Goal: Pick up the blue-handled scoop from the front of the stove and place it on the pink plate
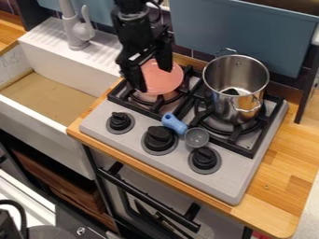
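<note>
The black gripper (153, 80) hangs from the top edge over the stove's left rear burner, its two fingers spread wide. Between and beneath them lies a round pink plate (163, 82) on the burner grate; whether the fingertips touch it I cannot tell. To the right, a shiny metal pot (232, 100) stands upright on the other burner, with something dark inside. A small ladle with a blue handle (174, 123) and a grey cup (196, 137) rests on the stove front among the knobs.
The grey stove top (240, 179) carries black grates and several black knobs. At left is a white sink (62, 133) with a grey faucet (76, 30). A wooden counter (283, 158) borders the stove on the right. Blue panels (249, 37) rise behind.
</note>
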You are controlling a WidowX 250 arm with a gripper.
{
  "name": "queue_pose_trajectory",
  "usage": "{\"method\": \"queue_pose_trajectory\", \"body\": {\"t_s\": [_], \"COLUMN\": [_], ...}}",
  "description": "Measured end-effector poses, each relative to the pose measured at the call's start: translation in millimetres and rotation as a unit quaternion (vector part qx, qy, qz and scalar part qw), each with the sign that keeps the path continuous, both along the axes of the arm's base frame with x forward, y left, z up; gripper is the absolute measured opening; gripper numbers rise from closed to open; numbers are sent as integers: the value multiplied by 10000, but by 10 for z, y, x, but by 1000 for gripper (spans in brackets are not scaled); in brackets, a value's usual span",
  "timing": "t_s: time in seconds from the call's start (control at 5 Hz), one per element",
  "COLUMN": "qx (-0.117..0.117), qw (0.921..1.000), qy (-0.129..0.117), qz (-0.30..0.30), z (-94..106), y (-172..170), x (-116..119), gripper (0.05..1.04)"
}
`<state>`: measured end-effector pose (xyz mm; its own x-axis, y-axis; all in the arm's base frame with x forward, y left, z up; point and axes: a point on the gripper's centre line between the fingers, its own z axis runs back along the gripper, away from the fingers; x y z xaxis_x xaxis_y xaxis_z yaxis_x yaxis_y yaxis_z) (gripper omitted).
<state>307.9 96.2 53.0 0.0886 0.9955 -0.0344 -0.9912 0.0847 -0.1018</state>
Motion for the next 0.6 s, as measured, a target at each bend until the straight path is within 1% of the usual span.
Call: {"method": "queue_pose_trajectory", "body": {"t_s": [0.2,0.4,0.6], "qx": [-119,-142,-32], "qw": [9969,9898,9807], "qy": [29,-211,-489], "qz": [781,1402,1892], "z": [-78,-91,-142], "y": [-59,-82,-131], "x": [-101,-153,-174], "gripper": [1000,1000,1000]}}
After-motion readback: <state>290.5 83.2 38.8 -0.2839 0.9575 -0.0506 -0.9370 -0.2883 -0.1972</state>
